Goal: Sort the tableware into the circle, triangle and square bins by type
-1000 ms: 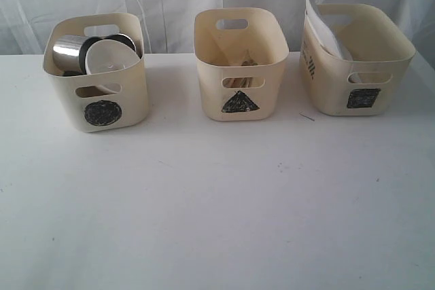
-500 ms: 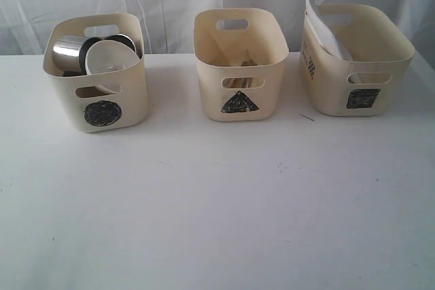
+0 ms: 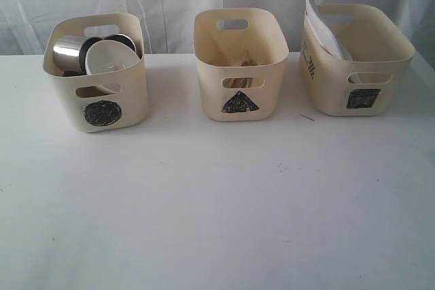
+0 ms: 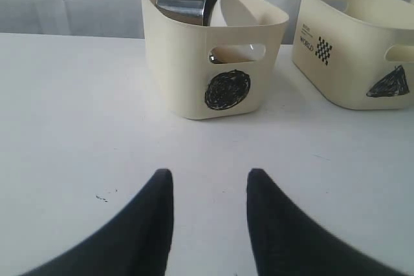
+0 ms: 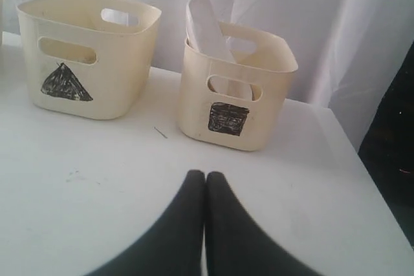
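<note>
While the left gripper point(image 4: 209, 172) gapes, open table point(image 4: 77, 108) reaches the circle bin point(image 4: 181, 75).

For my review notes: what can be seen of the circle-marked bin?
The circle bin is a cream tub, plastic by its look, with rounded corners and oval cut-out handles in its front and back walls. A scribbled black circle sits under the front handle. It stands upright on the white table, leftmost of three in the exterior view, apart from the triangle bin. Inside, rising to the rim, lie a tilted steel mug and a white bowl.
</note>
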